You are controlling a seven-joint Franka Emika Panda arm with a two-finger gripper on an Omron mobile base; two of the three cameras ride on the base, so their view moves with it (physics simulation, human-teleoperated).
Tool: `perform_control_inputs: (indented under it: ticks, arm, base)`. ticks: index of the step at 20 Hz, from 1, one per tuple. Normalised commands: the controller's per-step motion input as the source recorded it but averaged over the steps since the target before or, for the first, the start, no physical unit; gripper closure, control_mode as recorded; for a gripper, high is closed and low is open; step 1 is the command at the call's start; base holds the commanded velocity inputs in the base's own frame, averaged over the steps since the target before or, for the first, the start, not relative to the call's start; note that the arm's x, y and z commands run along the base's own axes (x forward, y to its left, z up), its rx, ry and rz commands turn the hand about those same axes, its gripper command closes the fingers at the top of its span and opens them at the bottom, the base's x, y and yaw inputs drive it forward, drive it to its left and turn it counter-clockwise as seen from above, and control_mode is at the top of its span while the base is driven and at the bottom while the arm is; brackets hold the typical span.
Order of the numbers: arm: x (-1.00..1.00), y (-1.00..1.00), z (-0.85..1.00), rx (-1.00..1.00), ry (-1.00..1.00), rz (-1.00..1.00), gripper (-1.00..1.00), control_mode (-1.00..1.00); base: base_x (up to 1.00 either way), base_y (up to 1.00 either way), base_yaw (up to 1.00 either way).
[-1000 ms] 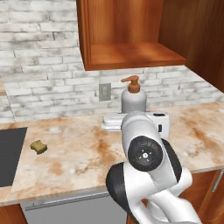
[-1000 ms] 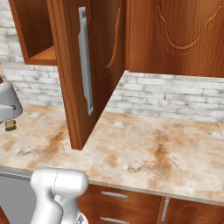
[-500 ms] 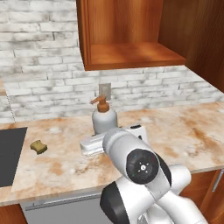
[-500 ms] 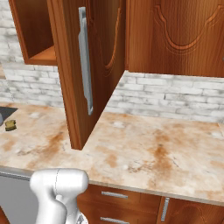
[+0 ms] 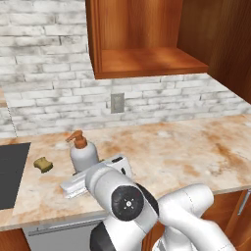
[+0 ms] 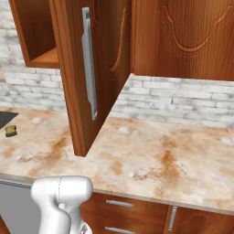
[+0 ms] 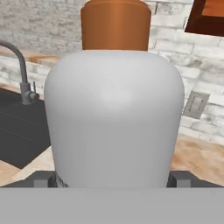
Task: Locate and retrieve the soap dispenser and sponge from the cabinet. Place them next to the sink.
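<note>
On the marbled tan counter, the white robot arm folds low from the lower right of the left base view, its round dark-capped wrist joint turned toward the camera and its hand reaching away toward the brick wall. The gripper is held above the counter, and the soap dispenser stands upright at its front, pale body and orange-tan pump top clear above the hand. Seen from the hand view, the soap dispenser stands right between the two dark fingertips, which flank its base on either side, so the claw appears clenched on the bottle. Just left of the bottle lies the sponge, a small yellowish block resting on the counter, apart from the bottle and beside the dark sink. The sink also shows behind the bottle in the hand view, with a curved grey faucet above it. Overhead, the reddish-brown cabinet hangs open with a bare shelf board, its door swung outward in the right base view.
</note>
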Motion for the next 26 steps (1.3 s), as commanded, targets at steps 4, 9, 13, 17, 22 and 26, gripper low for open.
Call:
perform_control_inputs:
  ticks: [4,9,13,17,22,26]
  arm:
    - [0.03,0.61,-0.34,0.00,0.00,-0.09,1.00,-1.00]
    - [0.20,0.54,-0.41,0.00,-0.01,-0.24,1.00,-1.00]
    - [0.17,0.45,-0.51,0.00,-0.02,-0.27,1.00,-1.00]
    - [0.06,0.32,-0.53,0.15,-0.02,-0.12,1.00,-1.00]
    - [0.21,0.05,-0.27,0.15,-0.01,0.03,1.00,-1.00]
    - [0.35,0.03,-0.35,0.11,-0.04,0.05,1.00,-1.00]
  base:
    - [0.00,0.00,0.00]
    - [0.00,0.00,0.00]
    - [0.00,0.00,0.00]
    - [0.00,0.00,0.00]
    - [0.00,0.00,0.00]
    - [0.00,0.00,0.00]
